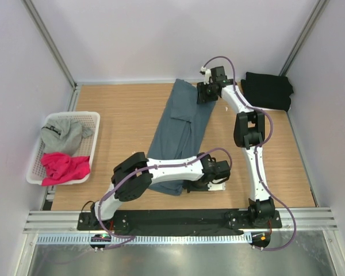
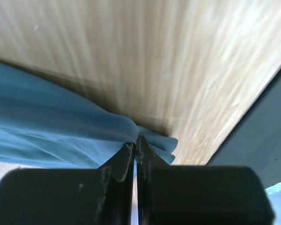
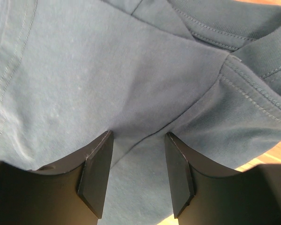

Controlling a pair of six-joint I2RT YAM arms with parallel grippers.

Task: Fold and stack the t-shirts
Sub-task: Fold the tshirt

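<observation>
The slate blue-grey t-shirt lies on the table as a long narrow strip. Its long axis runs from the far middle toward the near edge and slants a little to the left as it comes near. The two arms have split the ends between them, and the coming fold appears to turn on that. The left gripper is at the near end, on the strip's right corner. In its wrist view its jaws are pinched together on a bunched fold of the cloth. The right gripper is at the far end, by the right edge near the collar. In its wrist view its jaws stand moderately apart, the fabric puckering in the gap, and they have not closed on it. A fold of one end over the other would therefore travel along that near-far axis, and the far end probably needs a grasp first. The black t-shirt sits folded in the far right corner, just beyond the right arm. The light grey t-shirt and the pink t-shirt lie crumpled in the basket on the left, well apart from both arms.
</observation>
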